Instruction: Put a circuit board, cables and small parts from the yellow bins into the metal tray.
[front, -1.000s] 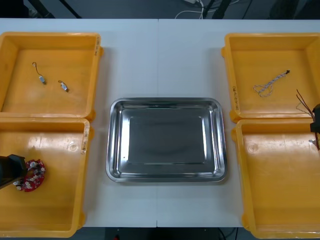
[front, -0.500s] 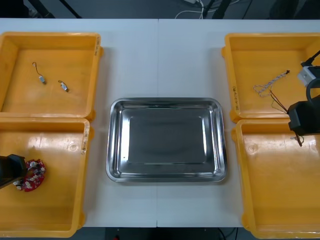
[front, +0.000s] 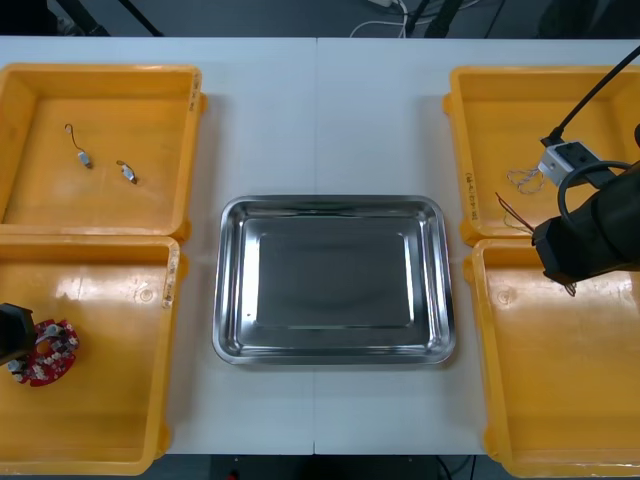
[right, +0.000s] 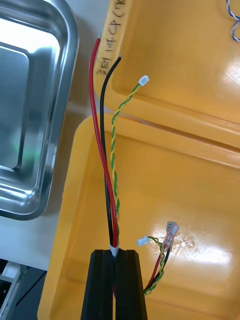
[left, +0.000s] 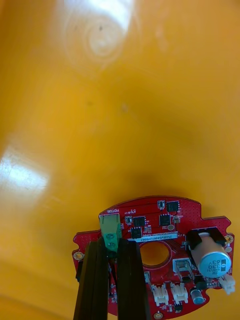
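grippers on both arms are at work. the left gripper (left: 111, 245) is over the near left bin (front: 110, 400), close to its outer wall. its fingers are drawn narrow and pinch a green block (left: 110, 230) at the edge of the round red circuit board (left: 165, 232). in the front view the board sits low in that bin, and we cannot tell whether it rests on the bin floor or hangs just above it.

the right gripper (right: 115, 251) hangs over the near right bin (right: 190, 200), close to where it meets the far right bin (right: 185, 60). its fingers are nearly together, clamped on a bundle of cables (right: 107, 165): a red wire, a black wire and a twisted yellow and green pair. the long ends run away from the fingers and across the border between the two bins. the red and black tips end near the far right bin's wall on the tray side. shorter ends with small plugs dangle just beside the fingers.

the metal tray (front: 335, 201) lies bare and shiny on the table (front: 320, 110), between the bins. a twisted blue and white cable (front: 522, 181) lies in the far right bin, partly behind the right arm. two small metal parts (front: 85, 158) lie in the far left bin (front: 40, 200), near each other but apart.
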